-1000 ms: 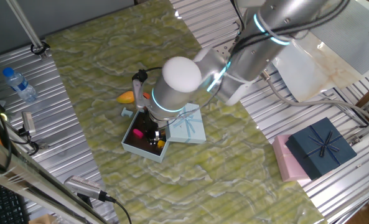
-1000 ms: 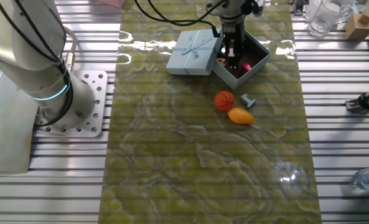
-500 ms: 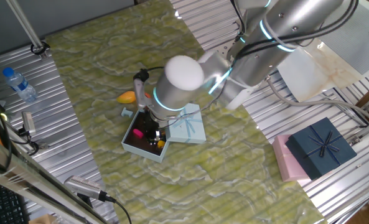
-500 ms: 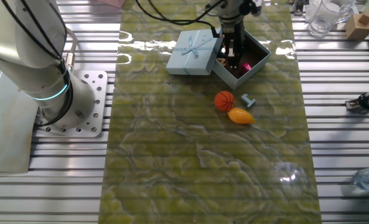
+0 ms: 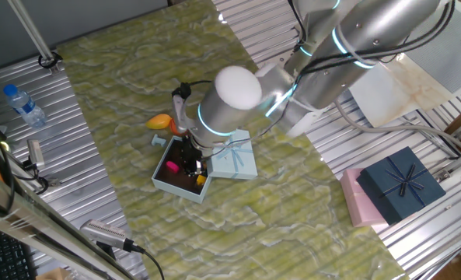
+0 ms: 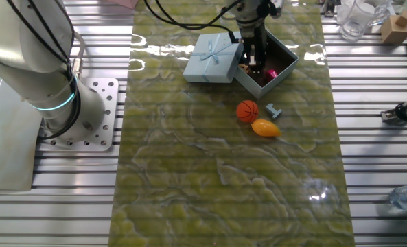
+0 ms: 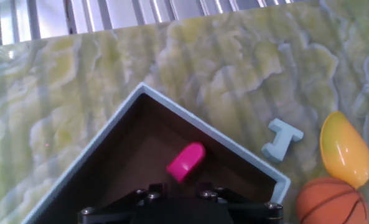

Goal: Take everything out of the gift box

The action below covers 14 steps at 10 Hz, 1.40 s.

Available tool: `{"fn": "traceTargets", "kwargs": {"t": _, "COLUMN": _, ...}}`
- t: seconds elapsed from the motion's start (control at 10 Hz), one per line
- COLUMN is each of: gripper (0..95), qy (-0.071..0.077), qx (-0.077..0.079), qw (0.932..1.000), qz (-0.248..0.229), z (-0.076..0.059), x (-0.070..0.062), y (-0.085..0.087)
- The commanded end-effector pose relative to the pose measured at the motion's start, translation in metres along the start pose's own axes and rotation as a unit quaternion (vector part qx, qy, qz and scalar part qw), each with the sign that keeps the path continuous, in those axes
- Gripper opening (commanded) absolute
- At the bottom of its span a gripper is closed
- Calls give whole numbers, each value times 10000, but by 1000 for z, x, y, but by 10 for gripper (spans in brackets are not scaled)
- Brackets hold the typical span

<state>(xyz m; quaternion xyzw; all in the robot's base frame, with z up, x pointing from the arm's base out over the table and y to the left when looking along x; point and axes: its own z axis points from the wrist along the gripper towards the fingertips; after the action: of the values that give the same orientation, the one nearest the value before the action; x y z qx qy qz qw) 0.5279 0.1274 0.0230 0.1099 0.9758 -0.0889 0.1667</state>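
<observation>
1. We see the gift box (image 5: 173,176), a small square pale-blue carton with a dark brown interior, sitting open on the green marbled table cover (image 5: 137,78), its matching lid (image 5: 234,158) with a ribbon bow lying flat right beside it and touching its edge.
2. Inside the box, we make out a magenta piece (image 7: 186,161) lying on the brown floor near one corner, and a small yellow bit (image 5: 201,180) against the wall nearest the lid.
3. The gripper (image 5: 189,162) reaches down into the box from above; in the hand view only the dark base of the fingers shows at the bottom edge, and we cannot tell whether the jaws are open or closed.
4. Outside the box, we count three toys on the cover: an orange basketball (image 6: 247,110), a yellow-orange mango-like fruit (image 6: 265,127) just beside it, and a pale-blue I-shaped block (image 6: 274,110) near the box's corner.
5. Well apart on the metal bench, a dark navy box (image 5: 401,184) with a bow rests on a pink box (image 5: 357,200).
6. A plastic water bottle (image 5: 23,105) lies on the slatted surface at the far side of the cover.
</observation>
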Motion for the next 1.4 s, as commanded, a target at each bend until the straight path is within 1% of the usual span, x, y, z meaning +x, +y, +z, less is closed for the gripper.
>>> {"fn": "traceTargets", "kwargs": {"t": 0.1, "gripper": 190, "qy": 31, "qx": -7, "qw": 10000, "qz": -9, "z": -1, "x": 1, "y": -2}}
{"fn": "traceTargets", "kwargs": {"t": 0.2, "gripper": 190, "qy": -9, "qx": 21, "qw": 10000, "qz": -45, "z": 0, "x": 2, "y": -6}}
{"fn": "traceTargets", "kwargs": {"t": 0.4, "gripper": 190, "qy": -29, "qx": 60, "qw": 10000, "qz": -64, "z": -2, "x": 2, "y": -6}}
{"fn": "traceTargets", "kwargs": {"t": 0.6, "gripper": 190, "qy": -127, "qx": 21, "qw": 9999, "qz": -92, "z": -2, "x": 2, "y": -6}}
{"fn": "traceTargets", "kwargs": {"t": 0.7, "gripper": 380, "qy": -208, "qx": 23, "qw": 9997, "qz": -106, "z": -2, "x": 2, "y": -6}}
{"fn": "traceTargets", "kwargs": {"t": 0.8, "gripper": 570, "qy": -344, "qx": -9, "qw": 9992, "qz": -203, "z": -2, "x": 2, "y": -6}}
{"fn": "traceTargets", "kwargs": {"t": 0.9, "gripper": 570, "qy": -378, "qx": -20, "qw": 9990, "qz": -249, "z": -2, "x": 2, "y": -6}}
{"fn": "traceTargets", "kwargs": {"t": 1.2, "gripper": 570, "qy": -401, "qx": -49, "qw": 9988, "qz": -258, "z": -2, "x": 2, "y": -6}}
{"fn": "traceTargets", "kwargs": {"t": 1.3, "gripper": 570, "qy": -429, "qx": -37, "qw": 9988, "qz": -228, "z": -2, "x": 2, "y": -6}}
{"fn": "traceTargets", "kwargs": {"t": 1.4, "gripper": 570, "qy": -515, "qx": -47, "qw": 9985, "qz": -199, "z": -2, "x": 2, "y": -6}}
